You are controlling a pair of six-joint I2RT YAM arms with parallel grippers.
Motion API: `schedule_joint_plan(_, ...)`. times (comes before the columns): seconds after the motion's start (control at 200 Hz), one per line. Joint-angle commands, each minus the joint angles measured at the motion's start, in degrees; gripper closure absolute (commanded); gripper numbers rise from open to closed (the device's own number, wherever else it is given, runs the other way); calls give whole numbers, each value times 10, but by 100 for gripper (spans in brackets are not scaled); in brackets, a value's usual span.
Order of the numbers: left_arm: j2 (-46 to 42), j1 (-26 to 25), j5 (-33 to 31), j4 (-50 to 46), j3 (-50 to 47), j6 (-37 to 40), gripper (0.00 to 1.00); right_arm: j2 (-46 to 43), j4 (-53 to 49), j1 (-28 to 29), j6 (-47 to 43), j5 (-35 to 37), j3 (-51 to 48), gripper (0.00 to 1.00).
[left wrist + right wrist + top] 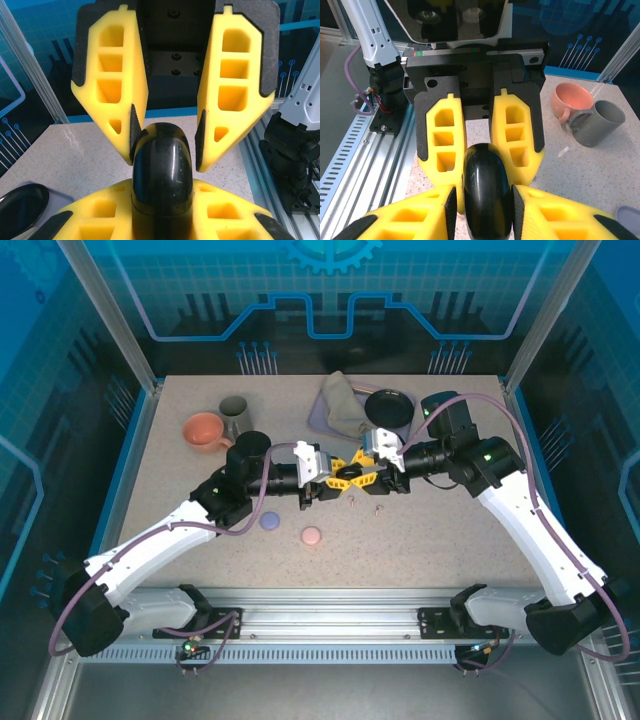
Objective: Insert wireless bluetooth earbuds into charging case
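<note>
Blue-lit panels (330,310) wall in the speckled table (450,540). Mid-table, the left gripper (338,481) clenches one glossy black case (161,165) and the right gripper closes on it from the opposite side. Tiny earbuds (352,506) lie just beside them, toward the near edge.

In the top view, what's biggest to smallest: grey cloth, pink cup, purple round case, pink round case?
1. grey cloth
2. pink cup
3. purple round case and pink round case, alike in size
</note>
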Motion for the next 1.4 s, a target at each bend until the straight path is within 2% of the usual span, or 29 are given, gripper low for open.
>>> schedule_joint_plan(0.0, -16, 1, 20, 5, 1, 14, 100, 2, -14, 8, -3, -2, 16, 65)
schedule_joint_plan(0.14, -17, 1, 18, 2, 1, 15, 93, 2, -13, 9, -2, -2, 15, 70)
schedule_joint_plan(0.36, -20, 1, 9, 0, -9, 13, 75, -1, -13, 3, -3, -4, 7, 75)
schedule_joint_plan(0.56, -21, 3, -9, 12, -34, 5, 62, 5, -11, -14, -1, -6, -14, 76)
schedule_joint_plan(0.645, -20, 4, -10, 13, -43, -2, 53, 11, -12, -25, 2, -11, -23, 76)
schedule_joint_plan(0.84, -36, 10, -36, 15, -74, -20, 43, 35, -8, -60, 22, -3, -56, 77)
schedule_joint_plan(0.94, -56, 18, -66, 12, -94, -28, 40, 59, 6, -72, 61, 30, -69, 77)
schedule_joint_plan(1.086, -97, 20, -144, -4, -118, -43, 39, 113, 9, -87, 121, 72, -72, 79)
schedule_joint_plan(1.206, -136, 21, -193, -13, -135, -55, 37, 173, 13, -105, 173, 94, -69, 83)
schedule_joint_plan(1.396, -181, 21, -227, -40, -152, -64, 35, 270, 4, -130, 225, 137, -32, 86)
